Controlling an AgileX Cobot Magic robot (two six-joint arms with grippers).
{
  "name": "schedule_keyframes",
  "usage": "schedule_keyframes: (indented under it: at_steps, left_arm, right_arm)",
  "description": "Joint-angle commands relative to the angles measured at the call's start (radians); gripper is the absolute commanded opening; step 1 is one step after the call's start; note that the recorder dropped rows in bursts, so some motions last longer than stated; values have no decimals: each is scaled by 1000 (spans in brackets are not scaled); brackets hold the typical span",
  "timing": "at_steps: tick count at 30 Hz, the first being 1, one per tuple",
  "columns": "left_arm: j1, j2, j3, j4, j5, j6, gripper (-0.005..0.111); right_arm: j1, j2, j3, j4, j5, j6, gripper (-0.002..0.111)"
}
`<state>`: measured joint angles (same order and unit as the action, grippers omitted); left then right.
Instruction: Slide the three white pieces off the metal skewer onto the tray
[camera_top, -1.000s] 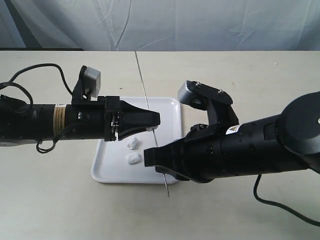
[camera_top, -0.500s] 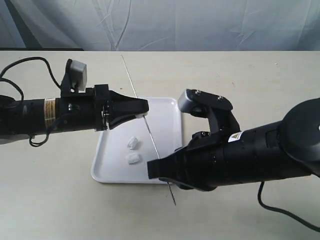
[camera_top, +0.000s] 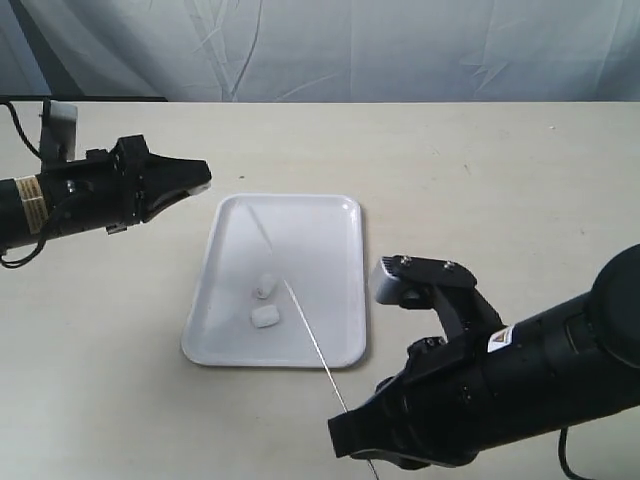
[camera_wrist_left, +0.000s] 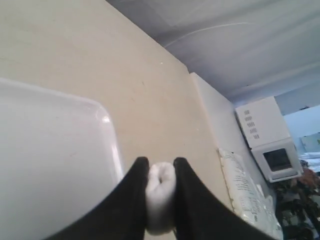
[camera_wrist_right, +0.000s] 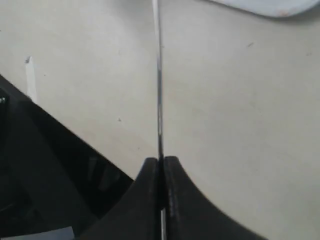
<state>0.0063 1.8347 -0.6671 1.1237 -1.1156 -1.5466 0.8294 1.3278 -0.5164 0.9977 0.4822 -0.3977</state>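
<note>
Left gripper (camera_top: 203, 178) is clamping the 3rd white piece (camera_wrist_left: 160, 195) between its fingers, having pulled it off the skewer (camera_top: 310, 337) and retreated from mid-tray to the upper left of the frame. Right gripper (camera_wrist_right: 160, 162), drawn back to the lower right, is pinching the skewer, which is looking bare. Upper piece (camera_top: 266, 286) and lower piece (camera_top: 265, 318) are lying on the tray (camera_top: 335, 215). Judgement: only the 3rd piece is needing placement. Both arms are reaching inward, the left roughly level, the right slanting steeply down.

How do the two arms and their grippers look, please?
Both are matte black cylinders. The left gripper and right gripper are tapered black wedges. Each wrist carries a grey camera box. The left arm wears a yellow label band; the right, a white sticker. Black cables trail.
</note>
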Motion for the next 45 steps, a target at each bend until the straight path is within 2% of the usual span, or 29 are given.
schedule_keyframes:
  at_steps: [1, 4, 5, 9, 12, 18, 23, 26, 33, 35, 38, 40, 45]
  left_arm:
    - [3, -9, -2, -31, 40, 43, 15]
    - [-28, -9, -2, 50, 97, 52, 5]
    - [-55, -9, -2, 100, 160, 73, 4]
    - [-161, -9, -2, 149, 335, 94, 9]
    - [-207, -9, -2, 140, 411, 94, 17]
    - [-219, -6, -2, 172, 496, 92, 26]
    - [-219, 28, -2, 200, 486, 92, 27]
    - [-219, 38, -2, 209, 484, 92, 27]
    - [-219, 38, -2, 193, 469, 117, 40]
    - [-219, 38, -2, 193, 461, 117, 41]
    - [-219, 28, -2, 191, 455, 117, 42]
    - [-219, 18, -2, 189, 452, 117, 42]
    - [-212, -37, -2, 194, 455, 119, 42]
  right_arm:
    - [-2, -26, 3, -3, 17, 6, -1]
    - [-2, -26, 1, 6, -126, 6, -1]
    - [-2, -18, -8, 6, -183, 6, -1]
    - [-4, 117, -91, -1, -231, 6, -1]
    - [-4, 240, -173, -3, -225, 6, -1]
    - [-4, 411, -288, 11, -216, 8, -1]
    - [-4, 519, -338, 33, -226, 8, -1]
    - [-4, 546, -347, 35, -237, 11, -1]
    - [-4, 549, -347, 39, -253, 12, 0]
    - [-4, 549, -347, 49, -253, 12, 8]
    - [-4, 549, -347, 49, -251, 12, 32]
    - [-4, 549, -347, 49, -246, 13, 41]
    - [-4, 511, -347, 22, -203, 13, 40]
